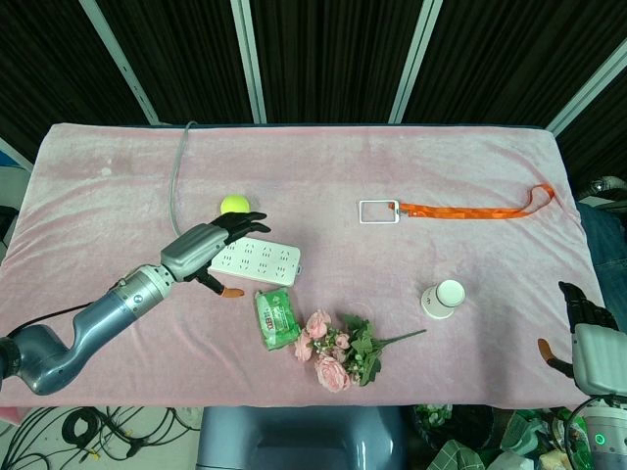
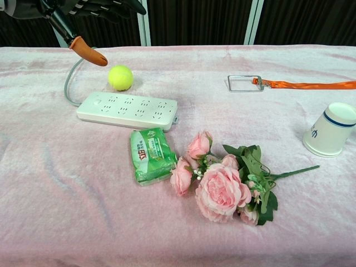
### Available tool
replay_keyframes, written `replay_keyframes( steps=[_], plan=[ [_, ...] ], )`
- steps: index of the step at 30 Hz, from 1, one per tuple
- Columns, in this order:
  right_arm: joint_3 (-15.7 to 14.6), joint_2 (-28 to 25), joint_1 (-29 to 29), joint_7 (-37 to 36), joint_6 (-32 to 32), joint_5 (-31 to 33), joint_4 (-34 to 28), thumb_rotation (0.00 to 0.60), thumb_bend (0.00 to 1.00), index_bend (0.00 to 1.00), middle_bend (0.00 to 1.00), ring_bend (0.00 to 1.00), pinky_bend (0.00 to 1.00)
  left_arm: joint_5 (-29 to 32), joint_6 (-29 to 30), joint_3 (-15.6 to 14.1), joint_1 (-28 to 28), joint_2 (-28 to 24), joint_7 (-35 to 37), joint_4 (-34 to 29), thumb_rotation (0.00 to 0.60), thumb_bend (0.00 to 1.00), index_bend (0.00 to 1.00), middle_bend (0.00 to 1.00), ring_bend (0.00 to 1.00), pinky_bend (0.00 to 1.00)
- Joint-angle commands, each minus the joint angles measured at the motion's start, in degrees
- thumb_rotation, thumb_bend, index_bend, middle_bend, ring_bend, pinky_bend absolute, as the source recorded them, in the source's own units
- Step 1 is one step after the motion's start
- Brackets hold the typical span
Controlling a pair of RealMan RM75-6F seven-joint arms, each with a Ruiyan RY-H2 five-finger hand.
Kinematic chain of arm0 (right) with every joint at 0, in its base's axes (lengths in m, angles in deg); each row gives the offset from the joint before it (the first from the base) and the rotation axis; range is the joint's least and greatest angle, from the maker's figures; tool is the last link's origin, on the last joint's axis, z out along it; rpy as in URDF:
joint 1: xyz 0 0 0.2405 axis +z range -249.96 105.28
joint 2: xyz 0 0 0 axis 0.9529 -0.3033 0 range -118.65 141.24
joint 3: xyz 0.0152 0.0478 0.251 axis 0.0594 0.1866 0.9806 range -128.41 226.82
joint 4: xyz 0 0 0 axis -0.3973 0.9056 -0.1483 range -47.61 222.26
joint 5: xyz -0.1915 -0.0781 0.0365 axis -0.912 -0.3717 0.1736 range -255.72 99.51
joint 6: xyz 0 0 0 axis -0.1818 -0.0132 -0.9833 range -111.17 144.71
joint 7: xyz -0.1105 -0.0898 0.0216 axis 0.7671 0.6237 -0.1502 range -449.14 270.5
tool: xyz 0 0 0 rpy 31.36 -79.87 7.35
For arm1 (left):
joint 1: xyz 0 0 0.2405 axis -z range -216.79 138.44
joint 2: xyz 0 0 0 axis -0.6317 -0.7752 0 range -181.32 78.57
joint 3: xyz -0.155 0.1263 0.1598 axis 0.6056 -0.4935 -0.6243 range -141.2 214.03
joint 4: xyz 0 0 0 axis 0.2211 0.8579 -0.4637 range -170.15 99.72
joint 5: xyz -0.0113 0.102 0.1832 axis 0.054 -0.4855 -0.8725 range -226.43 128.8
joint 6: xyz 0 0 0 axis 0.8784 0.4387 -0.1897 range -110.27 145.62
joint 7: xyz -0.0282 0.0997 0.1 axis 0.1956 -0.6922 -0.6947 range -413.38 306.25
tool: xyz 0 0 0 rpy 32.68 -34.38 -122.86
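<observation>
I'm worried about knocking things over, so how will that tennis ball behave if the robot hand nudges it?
The tennis ball is round on flat cloth, so it will probably roll. Its fuzzy felt likely grips well. The power strip beside it might stop it.

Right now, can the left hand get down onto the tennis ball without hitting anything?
Probably yes. The left hand hangs above the power strip, fingers spread and holding nothing, reaching toward the tennis ball just beyond. Nothing lies over the ball; only the strip and its cable sit close by.

green packet [image 2: 151, 155], pink flowers [image 2: 222, 186], paper cup [image 2: 331, 129], orange lanyard [image 2: 303, 85]
</observation>
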Motion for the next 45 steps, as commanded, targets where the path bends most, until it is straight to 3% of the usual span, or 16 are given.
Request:
replay_keyframes(
  steps=[1,27,30,33,36,37,38,40,43,45],
  plan=[
    [0.03,0.0,0.1,0.02,-0.1,-0.05,0.11,0.6,0.22,0.03,0.09,0.19,0.2,0.55,-0.23,-0.19,0.08,0.21,-0.75,-0.36,0.6,0.12,0.15,0.04,0.0,0.04],
    [0.04,0.11,0.35,0.1,-0.75,0.42,-0.32,0.6,0.23,0.03,0.09,0.19,0.2,2.22,-1.1,-2.4,-0.19,0.33,-8.74,0.14,0.6,0.15,0.15,0.06,0.0,0.07],
    [0.08,0.0,0.29,-0.05,-0.71,0.5,-0.29,0.6,0.23,0.03,0.09,0.19,0.2,2.5,-0.87,-2.63,-0.23,0.23,-11.08,0.79,0.6,0.25,0.15,0.08,0.0,0.1],
    [-0.06,-0.09,0.28,-0.21,-0.89,0.45,-0.33,0.6,0.23,0.03,0.09,0.19,0.2,3.75,1.21,-2.92,-1.03,0.84,-16.56,3.0,0.6,0.42,0.15,0.2,0.13,0.27],
    [-0.13,-0.22,0.33,-0.16,-1.22,0.66,-0.41,0.6,0.23,0.03,0.09,0.19,0.2,8.09,4.43,-3.63,-2.17,2.72,-28.67,6.33,0.6,0.53,0.15,0.42,0.46,0.57],
    [-0.1,-0.23,0.33,-0.17,-1.23,0.72,-0.45,0.6,0.23,0.03,0.09,0.19,0.2,9.47,5.35,-3.79,-2.45,3.43,-31.9,6.79,0.6,0.53,0.15,0.43,0.48,0.59],
    [-0.06,-0.23,0.33,-0.21,-1.2,0.76,-0.47,0.6,0.23,0.03,0.09,0.19,0.2,10.22,5.72,-3.99,-2.59,3.77,-33.67,7.14,0.6,0.56,0.17,0.52,0.58,0.66],
    [0.0,-0.26,0.33,-0.15,-1.14,0.85,-0.5,0.6,0.23,0.03,0.09,0.19,0.2,14.03,6.87,-4.76,-3.15,5.12,-40.36,8.12,0.6,0.58,0.19,0.62,0.67,0.72],
    [0.0,-0.26,0.35,0.02,-1.23,1.0,-0.64,0.6,0.23,0.03,0.09,0.19,0.2,22.71,9.33,-5.43,-3.85,7.86,-50.51,7.75,0.6,0.61,0.2,0.68,0.74,0.76],
    [0.0,-0.23,0.39,0.23,-1.24,1.03,-0.68,0.6,0.23,0.03,0.09,0.19,0.2,27.14,9.81,-5.39,-3.88,8.92,-53.35,6.46,0.6,0.63,0.2,0.71,0.77,0.78]
  ],
)
